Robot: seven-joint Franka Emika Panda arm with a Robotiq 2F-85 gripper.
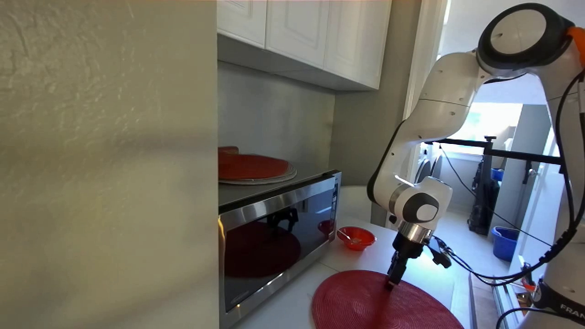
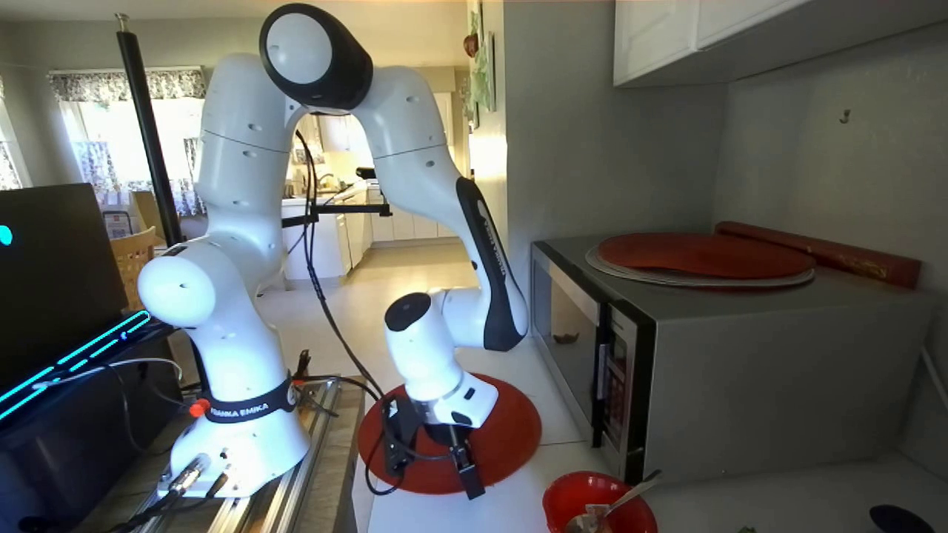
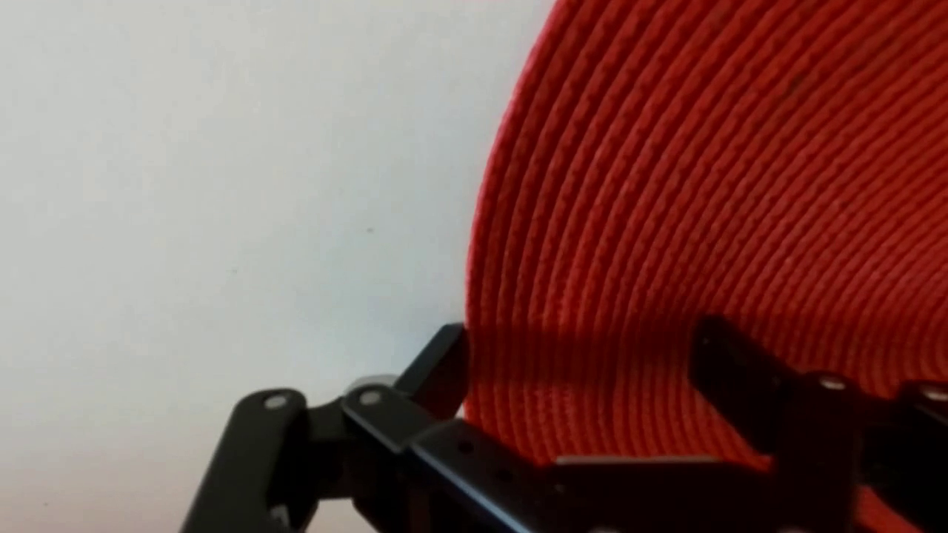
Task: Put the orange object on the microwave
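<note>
A large, flat, round orange object (image 1: pixel 347 301), woven and red-orange, lies on the white counter in both exterior views. The wrist view shows the ribbed surface and curved edge of this orange object (image 3: pixel 666 222). Pointing down at it, my gripper (image 3: pixel 582 352) has its fingers wide apart. One fingertip stands right at the disc's rim, and the opposite one is over its surface; whether either touches is unclear. Nothing is clamped between them. Beside the disc stands the microwave (image 2: pixel 778 392), silver-grey with a dark glass door.
On top of the microwave rest a similar red disc (image 2: pixel 703 255) over pale round mats and a long red box (image 2: pixel 822 255). A red bowl (image 1: pixel 356 238) with a spoon sits near the microwave's corner. White cabinets (image 1: pixel 297 32) hang above.
</note>
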